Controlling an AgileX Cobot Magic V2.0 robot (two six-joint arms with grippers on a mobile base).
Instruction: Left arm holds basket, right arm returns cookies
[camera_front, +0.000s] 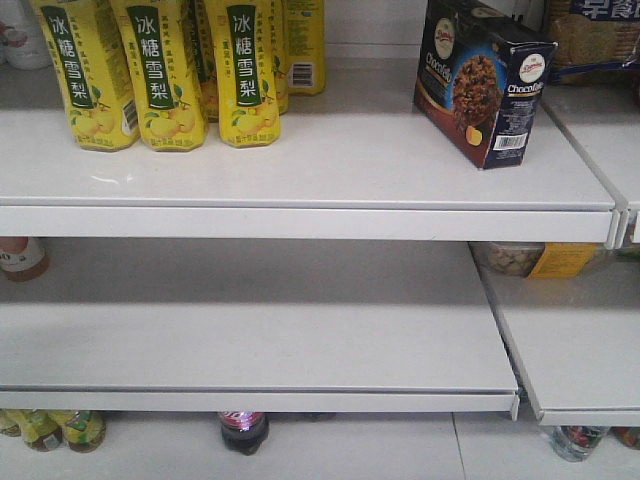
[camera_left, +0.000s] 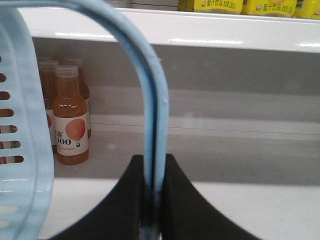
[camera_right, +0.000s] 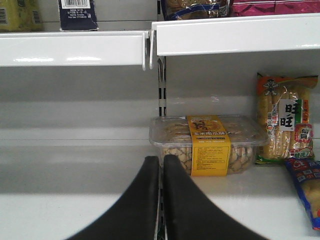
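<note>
The cookies box (camera_front: 480, 80), dark navy and brown with a chocolate-chip cookie pictured, stands on the upper shelf (camera_front: 300, 170) at the right, turned at an angle. Its barcode end (camera_right: 78, 14) shows at the top left of the right wrist view. My right gripper (camera_right: 161, 162) is shut with nothing between its fingers, low in front of the middle shelf and well below the box. My left gripper (camera_left: 154, 165) is shut on the arched handle (camera_left: 150, 95) of the light blue basket (camera_left: 22, 135), whose slotted wall fills the left edge. Neither arm shows in the front view.
Yellow pear-drink cartons (camera_front: 160, 70) stand at the upper shelf's left. A clear tub with a yellow label (camera_right: 207, 145) and snack bags (camera_right: 285, 120) lie on the middle shelf right of my right gripper. Orange juice bottles (camera_left: 70, 120) stand behind the basket.
</note>
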